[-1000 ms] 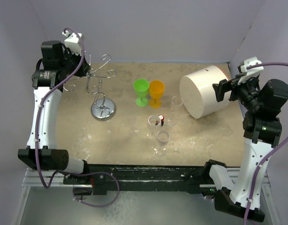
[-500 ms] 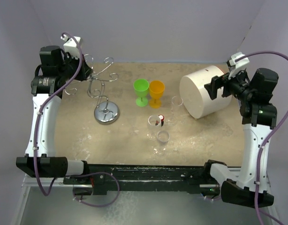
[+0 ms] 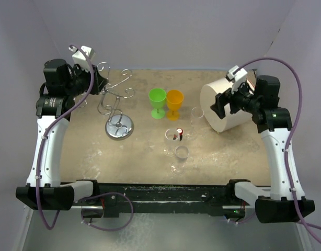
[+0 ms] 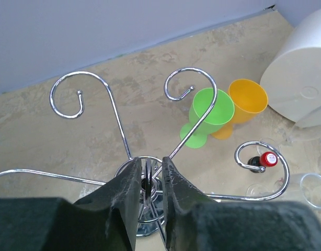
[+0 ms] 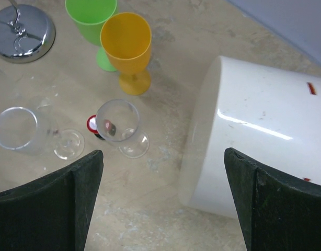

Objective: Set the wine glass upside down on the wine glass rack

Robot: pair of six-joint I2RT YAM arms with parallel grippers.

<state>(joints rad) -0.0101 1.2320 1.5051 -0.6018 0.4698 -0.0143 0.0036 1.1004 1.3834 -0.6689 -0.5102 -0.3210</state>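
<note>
Table (image 3: 87, 151) first: it is sandy brown and holds all the things. Next is the big white drum (image 3: 219, 121), lying on its side at the right. My right arm has swung in from the edge since a moment ago, and my right pincer (image 5: 163, 154) now hangs just above the drum's left side, looking down at the glasses. Its two fingers are spread wide with nothing between them. Then comes the rack (image 3: 119, 127), standing at the left on its shiny round foot, with curly wire arms on top. My left pincer (image 4: 148, 167) is loosening around the thin post in the middle, up where the wires meet. The foot has slid a little to the right since before, so I think I moved the rack closer and am letting it go. The green cup (image 3: 157, 100) and the orange cup (image 3: 174, 101) stand side by side in the middle. Just in front of them is the wine glass (image 5: 117, 123), clear, upright and not touched by me. More clear glasses stand near it. A tiny red cap (image 5: 91, 124) sits right beside it. No glass hangs on the rack yet. I think my right pincer must go down and grab the stem next.
</note>
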